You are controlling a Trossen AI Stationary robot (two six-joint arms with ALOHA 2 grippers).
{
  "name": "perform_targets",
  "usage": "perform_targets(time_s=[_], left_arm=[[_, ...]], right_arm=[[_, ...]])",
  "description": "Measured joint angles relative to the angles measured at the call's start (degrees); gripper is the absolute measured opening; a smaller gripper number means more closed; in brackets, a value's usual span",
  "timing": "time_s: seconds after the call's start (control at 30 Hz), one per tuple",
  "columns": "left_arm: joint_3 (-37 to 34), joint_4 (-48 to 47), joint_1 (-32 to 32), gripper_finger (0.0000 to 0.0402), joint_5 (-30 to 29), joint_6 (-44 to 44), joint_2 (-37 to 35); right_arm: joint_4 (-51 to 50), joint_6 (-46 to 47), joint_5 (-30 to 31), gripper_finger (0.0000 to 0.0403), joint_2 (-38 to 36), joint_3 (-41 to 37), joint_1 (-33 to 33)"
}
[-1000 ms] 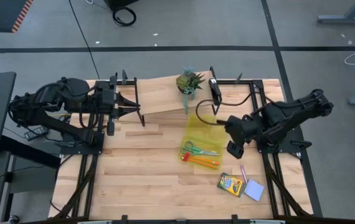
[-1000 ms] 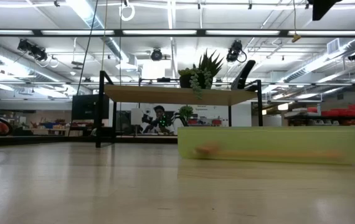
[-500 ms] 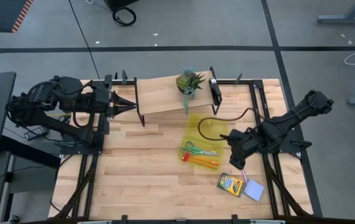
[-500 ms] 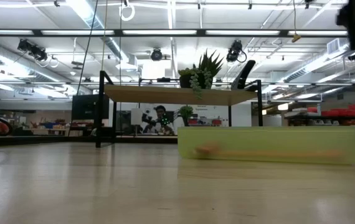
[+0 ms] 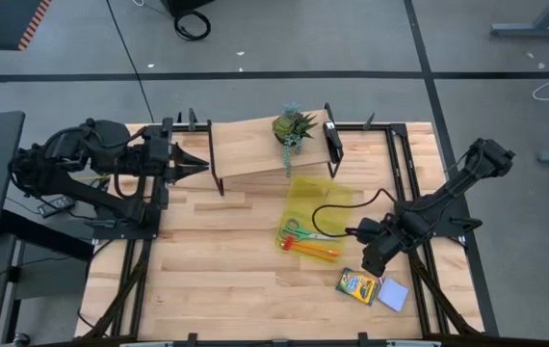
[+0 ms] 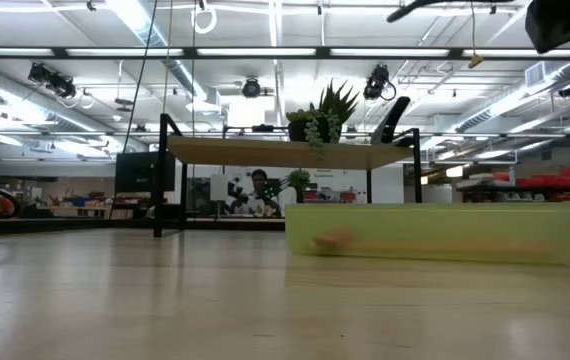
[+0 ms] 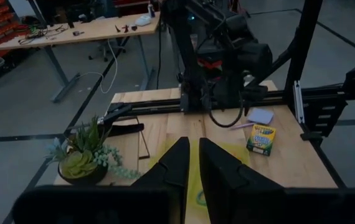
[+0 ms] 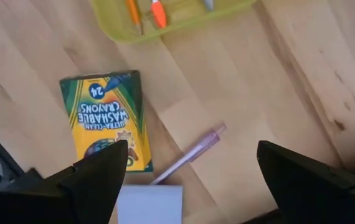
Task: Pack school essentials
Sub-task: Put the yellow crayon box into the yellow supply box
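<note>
School essentials are all bunched on the right half of the table (image 5: 217,280). Crayon box (image 5: 356,285), yellow-green with a 24 on it, lies flat near the front right, with the pale blue notepad (image 5: 393,294) just to its right and the thin pink pen (image 8: 190,153) lying slantwise between the two. Green-handled scissors (image 5: 305,232) and the two orange pencils (image 5: 310,251) sit inside the translucent yellow pouch (image 5: 315,198), which lies flat toward the table's middle-right. From the low view you mostly get the pouch's side wall with a blurry orange streak through it.

Right pincer (image 5: 372,260) hangs above the crayon box, the pen and the notepad, fingers (image 8: 96,174) spread wide apart and nothing between them. The wrist view looks straight down: crayon box under one finger, pen in the gap, a corner of the notepad peeking in.

Left pincer (image 5: 200,165) is parked at the far left of the table, pointing toward the middle, beside the raised wooden shelf (image 5: 255,145). Its fingers (image 7: 177,165) stand nearly together with just a thin slit, holding nothing.

Small potted spiky plant (image 5: 292,126) sits on that shelf at the far side, just beyond the pouch.
</note>
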Motion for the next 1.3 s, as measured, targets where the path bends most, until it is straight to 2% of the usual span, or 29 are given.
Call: perform_targets(time_s=[0.4, 0.6, 0.8, 1.03, 1.13, 1.3], left_arm=[[0.0, 0.0, 0.0, 0.0039, 0.0, 0.0, 0.0], [-0.2, -3.1, 0.0, 0.0045, 0.0, 1.1, -1.0], [-5.4, -2.8, 0.0, 0.0040, 0.0, 0.7, -7.0], [-14.1, 3.3, 0.0, 0.0038, 0.0, -4.7, -13.2], [-16.6, 5.8, -0.1, 0.0041, 0.7, -6.5, -13.6], [-16.9, 5.9, -0.1, 0.0039, 3.1, -7.1, -12.6]], right_arm=[[3.2, -0.1, -0.6, 0.0363, 0.0, -2.0, 0.1], [3.3, 1.1, 2.2, 0.0363, 0.0, -2.5, 0.5], [3.2, 0.4, 6.1, 0.0363, 0.0, -3.5, 1.6], [3.9, -0.2, 6.5, 0.0363, 0.0, -3.5, 1.6], [5.1, -0.2, 6.5, 0.0363, 0.0, -3.5, 1.6], [7.4, -1.0, 6.3, 0.0363, 0.0, -3.5, 1.6]])
